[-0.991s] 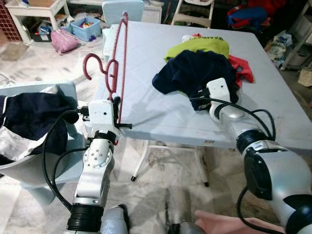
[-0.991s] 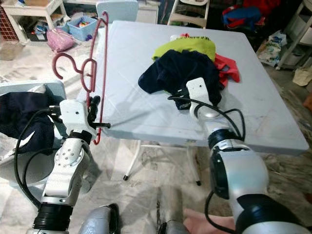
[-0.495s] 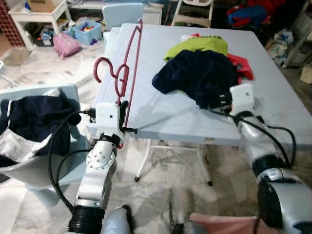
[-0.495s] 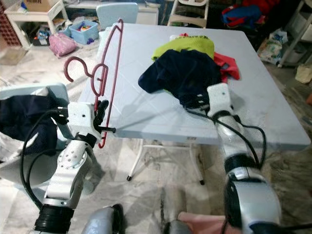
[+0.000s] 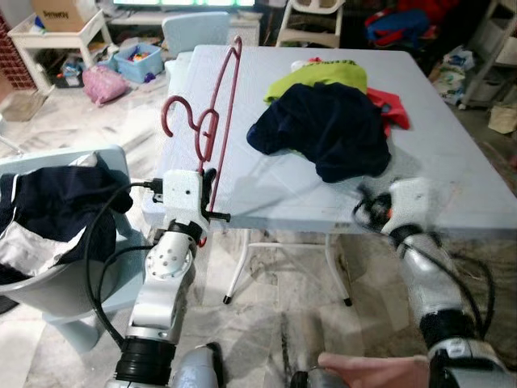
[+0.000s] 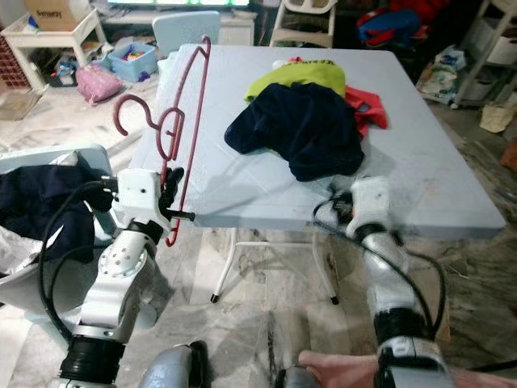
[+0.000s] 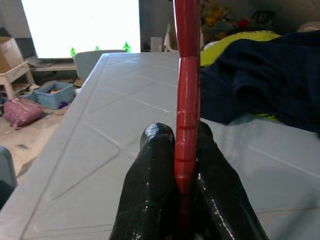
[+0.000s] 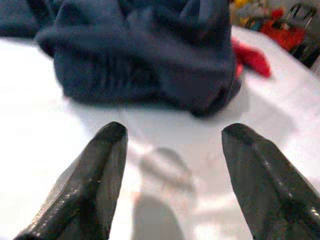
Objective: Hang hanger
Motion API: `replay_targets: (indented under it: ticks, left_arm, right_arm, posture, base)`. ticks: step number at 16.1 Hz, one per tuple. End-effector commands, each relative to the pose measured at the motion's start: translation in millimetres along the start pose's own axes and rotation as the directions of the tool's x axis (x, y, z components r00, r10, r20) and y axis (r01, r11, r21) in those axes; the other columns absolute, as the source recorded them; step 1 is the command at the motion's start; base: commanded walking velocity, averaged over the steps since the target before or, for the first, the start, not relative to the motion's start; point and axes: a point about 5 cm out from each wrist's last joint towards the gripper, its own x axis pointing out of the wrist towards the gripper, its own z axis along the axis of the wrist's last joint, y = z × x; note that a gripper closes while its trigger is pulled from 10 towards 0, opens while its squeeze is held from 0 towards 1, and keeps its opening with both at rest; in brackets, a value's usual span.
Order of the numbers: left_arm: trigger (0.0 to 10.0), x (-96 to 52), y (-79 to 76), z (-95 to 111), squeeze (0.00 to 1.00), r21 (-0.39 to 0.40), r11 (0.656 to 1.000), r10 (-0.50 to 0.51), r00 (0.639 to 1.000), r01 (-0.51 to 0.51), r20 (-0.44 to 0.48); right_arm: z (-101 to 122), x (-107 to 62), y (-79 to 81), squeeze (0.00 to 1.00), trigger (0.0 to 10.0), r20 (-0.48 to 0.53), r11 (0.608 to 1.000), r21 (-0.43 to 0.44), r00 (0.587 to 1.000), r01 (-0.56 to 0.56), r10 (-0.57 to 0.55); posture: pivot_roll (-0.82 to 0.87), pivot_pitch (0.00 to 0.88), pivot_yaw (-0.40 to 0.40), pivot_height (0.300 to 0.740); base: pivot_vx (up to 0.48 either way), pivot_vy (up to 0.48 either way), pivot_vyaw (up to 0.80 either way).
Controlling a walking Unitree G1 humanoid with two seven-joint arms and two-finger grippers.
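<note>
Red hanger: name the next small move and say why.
Probably carry the red hanger away from the table toward a rail. The left gripper is shut on its bar, the hook points free to the robot's left, and the right gripper is open, off the navy garment.

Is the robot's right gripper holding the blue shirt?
No. The right gripper is open and empty, its fingers apart above the bare table, short of the blue shirt.
</note>
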Motion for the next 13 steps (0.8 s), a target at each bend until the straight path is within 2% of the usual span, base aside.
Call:
replay_targets:
  ticks: [1, 3, 5, 10, 11, 12, 13]
  left_arm:
    - [10.0, 0.4, -2.4, 0.6, 0.00, 0.010, 1.000, -0.008, 1.000, 0.008, -0.004]
    - [10.0, -0.3, -2.4, -0.3, 0.00, 0.008, 1.000, -0.026, 1.000, 0.026, -0.015]
    - [10.0, -2.6, 1.6, -2.9, 0.00, 0.010, 1.000, -0.016, 1.000, 0.017, -0.024]
    - [10.0, -1.1, -2.3, -1.8, 0.00, -0.019, 1.000, -0.015, 1.000, 0.014, -0.027]
    - [10.0, -1.3, -2.4, -1.7, 0.00, -0.020, 1.000, -0.017, 0.999, 0.016, -0.027]
    - [10.0, -1.0, -2.0, -1.8, 0.00, -0.021, 1.000, -0.017, 0.999, 0.016, -0.028]
    - [10.0, -0.6, -1.7, -2.0, 0.00, -0.021, 1.000, -0.017, 0.999, 0.016, -0.027]
  right_arm:
    - [3.5, 0.7, -1.2, 1.00, 10.0, 0.010, 1.000, 0.007, 1.000, -0.003, 0.003]
    - [23.9, -3.3, -1.9, 1.00, 10.0, 0.153, 0.996, 0.084, 0.987, 0.035, -0.048]
    - [29.7, -8.6, 11.8, 1.00, 10.0, 0.186, 0.994, 0.096, 0.981, 0.044, -0.062]
    - [29.7, -14.4, 34.4, 1.00, 10.0, 0.159, 0.991, 0.130, 0.987, 0.009, -0.029]
    - [30.3, -15.1, 34.8, 0.23, 10.0, 0.151, 0.992, 0.123, 0.988, 0.013, -0.032]
    - [30.8, -15.2, 34.2, 0.23, 10.0, 0.142, 0.991, 0.132, 0.989, 0.019, -0.038]
    - [31.3, -13.3, 29.2, 0.00, 10.0, 0.116, 0.990, 0.132, 0.991, 0.054, -0.069]
  posture:
    - [0.02, 0.058, 0.023, 0.740]
    - [0.01, 0.061, 0.024, 0.740]
    - [0.01, 0.059, 0.025, 0.740]
    - [0.02, 0.059, 0.015, 0.740]
    - [0.02, 0.059, 0.015, 0.740]
    - [0.01, 0.059, 0.013, 0.740]
    - [0.01, 0.058, 0.012, 0.740]
  base:
    - [0.000, 0.000, 0.00]
    - [0.000, 0.000, 0.00]
    - [0.000, 0.000, 0.00]
    - [0.000, 0.057, 0.00]
    - [0.000, 0.394, 0.00]
    - [0.000, 0.416, 0.00]
    - [0.000, 0.480, 0.00]
